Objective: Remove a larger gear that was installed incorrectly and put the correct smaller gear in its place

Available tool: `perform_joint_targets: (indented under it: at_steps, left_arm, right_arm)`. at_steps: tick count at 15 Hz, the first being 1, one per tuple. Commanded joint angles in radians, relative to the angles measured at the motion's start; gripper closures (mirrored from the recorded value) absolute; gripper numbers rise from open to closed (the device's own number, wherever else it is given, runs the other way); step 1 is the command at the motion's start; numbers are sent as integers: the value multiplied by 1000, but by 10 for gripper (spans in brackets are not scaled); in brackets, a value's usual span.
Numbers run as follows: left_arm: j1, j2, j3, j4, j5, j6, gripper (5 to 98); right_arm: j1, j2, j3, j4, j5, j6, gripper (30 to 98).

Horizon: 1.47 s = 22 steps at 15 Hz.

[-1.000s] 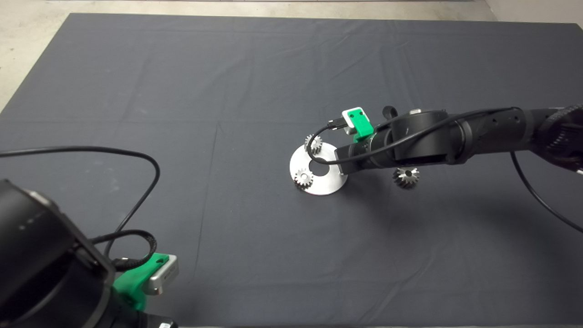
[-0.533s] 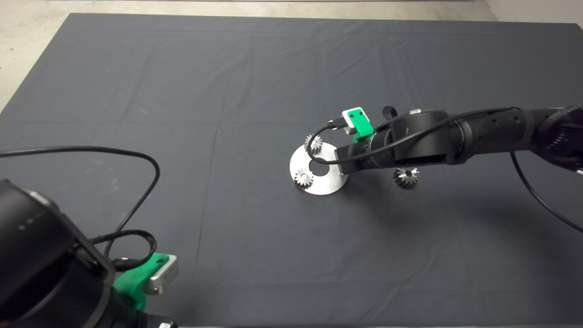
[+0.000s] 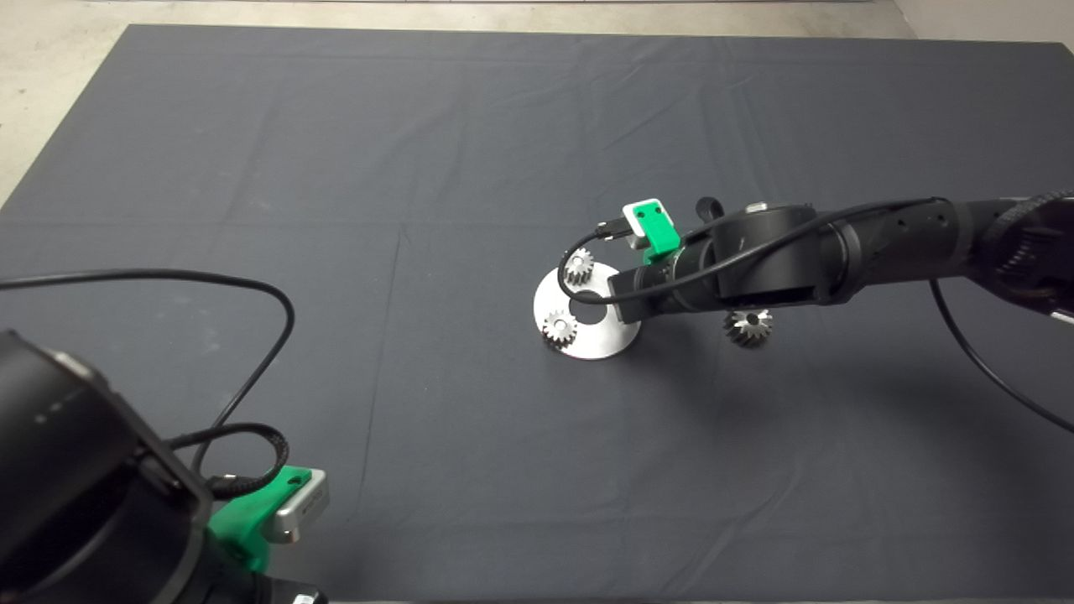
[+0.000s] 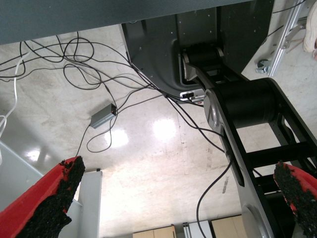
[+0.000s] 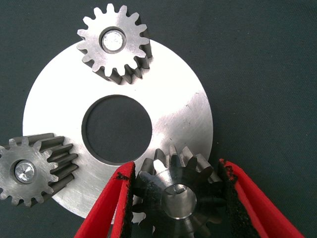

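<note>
— What did the right claw (image 5: 174, 201) have?
— I saw it clamped on the smaller gear (image 5: 171, 186), at the steel disc's (image 5: 185, 111) rim.
— And the larger gear (image 3: 748, 325)?
— On the mat, behind that claw, under its arm. The left claw (image 4: 178, 176) sat parked, spread wide.

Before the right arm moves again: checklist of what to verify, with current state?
1. Larger gear off the plate: ok, it lies on the mat beside the plate.
2. Right gripper grip on the smaller gear: ok, the jaws press its teeth from both sides.
3. Smaller gear seated on a peg: cannot tell. It sits at the plate's rim and its centre is unclear.
4. Plate gears, one and the other, on their pegs: ok.
5. Left gripper out of the way: ok, parked at the lower left, jaws open.
</note>
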Motion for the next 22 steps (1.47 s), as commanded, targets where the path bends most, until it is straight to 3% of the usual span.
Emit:
perform_joint_targets:
  at_steps: [1,22]
  left_arm:
    - [-10,-1,17,-15,3,-12,54]
    - [-10,1,17,-15,3,-12,54]
  right_arm:
    - [19,3,9,-29,-14,10,881]
    - [13,-3,13,-27,-19,7,881]
